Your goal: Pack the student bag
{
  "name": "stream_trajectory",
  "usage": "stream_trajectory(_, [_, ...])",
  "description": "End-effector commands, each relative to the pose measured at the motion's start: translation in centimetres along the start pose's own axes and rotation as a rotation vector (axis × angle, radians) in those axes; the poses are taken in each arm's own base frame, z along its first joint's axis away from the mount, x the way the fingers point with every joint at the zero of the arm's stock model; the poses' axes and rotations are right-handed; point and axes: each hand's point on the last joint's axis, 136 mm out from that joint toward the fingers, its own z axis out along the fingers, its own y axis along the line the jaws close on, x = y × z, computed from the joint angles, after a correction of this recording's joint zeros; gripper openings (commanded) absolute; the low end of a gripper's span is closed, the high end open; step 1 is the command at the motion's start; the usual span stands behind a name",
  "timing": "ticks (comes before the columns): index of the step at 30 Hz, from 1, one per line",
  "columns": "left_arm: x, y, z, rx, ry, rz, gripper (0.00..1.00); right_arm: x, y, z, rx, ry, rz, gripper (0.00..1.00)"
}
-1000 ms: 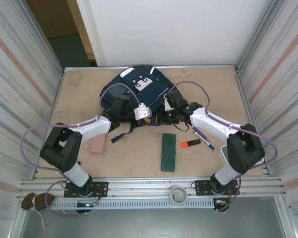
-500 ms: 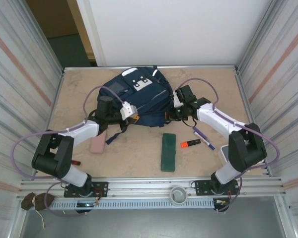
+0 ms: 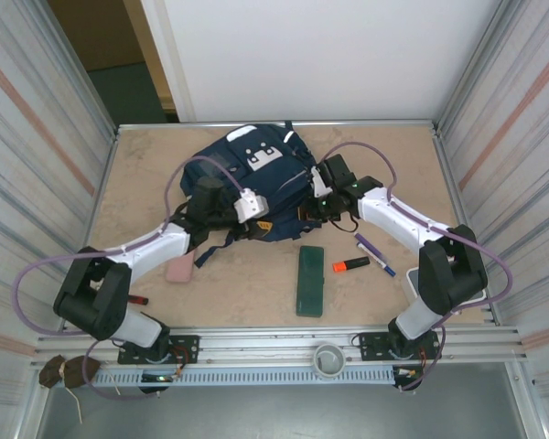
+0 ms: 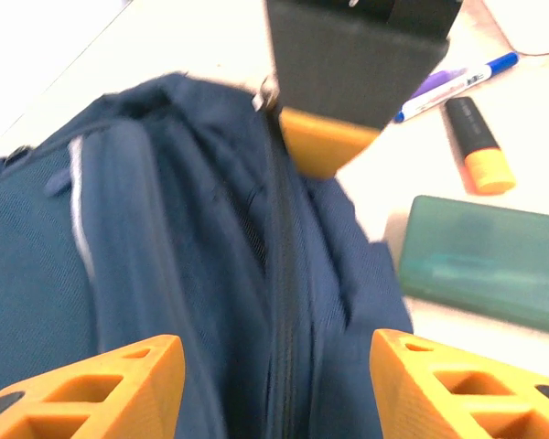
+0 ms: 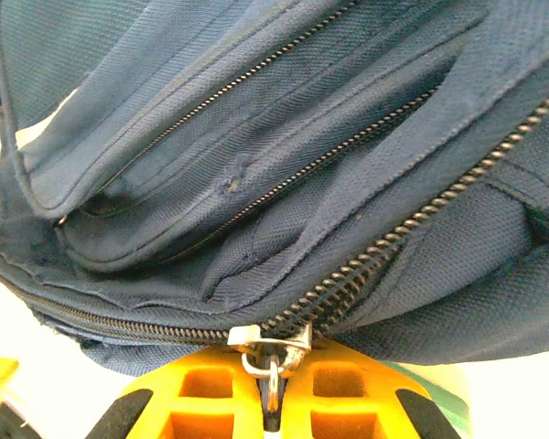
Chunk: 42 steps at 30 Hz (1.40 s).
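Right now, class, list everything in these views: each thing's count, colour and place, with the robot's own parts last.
bag: one, navy, far middle of table
zip pull: one, silver, on the bag's zip
case: one, dark green, nearer than the bag
highlighter: one, orange and black, right of the case
pen: one, white and blue, right of the highlighter
pink block: one, left of the case
table: one, beige
left gripper: one, orange fingers, open astride the bag
right gripper: one, orange fingers, shut on the zip pull
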Motion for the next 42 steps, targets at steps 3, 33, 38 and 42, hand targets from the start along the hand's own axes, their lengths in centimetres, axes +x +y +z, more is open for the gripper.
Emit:
stream_trajectory(3, [-0.1, -0.2, 2.6, 0.052, 0.041, 0.022, 0.49, -1.9, 4.4, -2.6, -0.14, -0.083, -0.023, 0.0])
stream_trajectory(33, [0.0, 0.3, 0.3, 0.021, 0.037, -0.022, 0.51, -2.0, 2.7, -2.4, -0.104, -0.083, -0.053, 0.0])
stream_trajectory(38, [-0.3, 0.1, 2.9, 0.06, 0.09, 0.008, 0.51, -1.7, 4.7, -2.9, -0.153, -0.087, -0.074, 0.0])
stream_trajectory(42, [0.4, -0.2, 3.4, 0.094, 0.114, -0.003, 0.35, -1.5, 4.9, -3.2, -0.164, -0.095, -0.077, 0.0])
